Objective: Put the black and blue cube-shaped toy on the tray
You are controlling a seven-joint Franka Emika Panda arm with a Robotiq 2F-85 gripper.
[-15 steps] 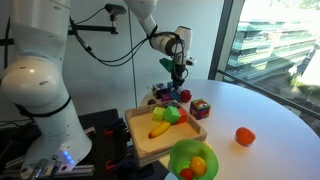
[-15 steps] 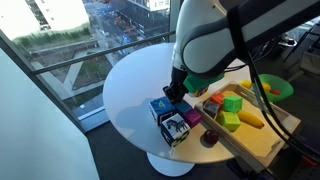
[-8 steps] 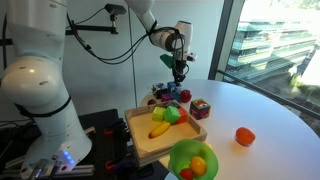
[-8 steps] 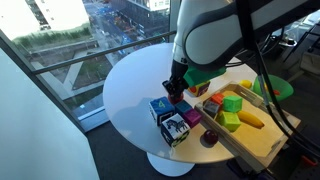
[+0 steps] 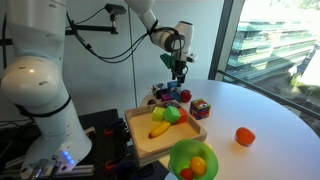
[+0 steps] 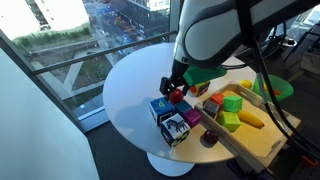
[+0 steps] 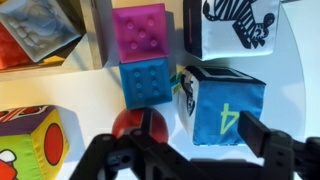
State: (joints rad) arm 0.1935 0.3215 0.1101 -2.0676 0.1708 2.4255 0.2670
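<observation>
The black and blue cube-shaped toy (image 7: 222, 108) shows a blue face with a pale yellowish "4" and a black-and-white side. In the wrist view it lies just ahead of my gripper (image 7: 185, 150), nearer the right finger (image 7: 265, 145). The jaws stand open with nothing between them. A red ball (image 7: 140, 125) lies by the left finger. In both exterior views the gripper (image 5: 178, 68) (image 6: 172, 88) hangs over the toy cluster, above the cube (image 6: 160, 107). The wooden tray (image 5: 152, 148) (image 6: 262, 142) holds fruit toys and lies beside the cluster.
A magenta block (image 7: 140, 35), a blue block (image 7: 145, 80), a zebra-print cube (image 7: 240, 25) and multicoloured cubes (image 7: 30, 145) crowd round the target. A green bowl (image 5: 193, 160) with fruit, a reddish cube (image 5: 200, 108) and an orange (image 5: 244, 136) stand on the round white table (image 5: 265, 105).
The jaws have spread wide from a narrower setting. The arm has stayed over the toy cluster, lifting slightly.
</observation>
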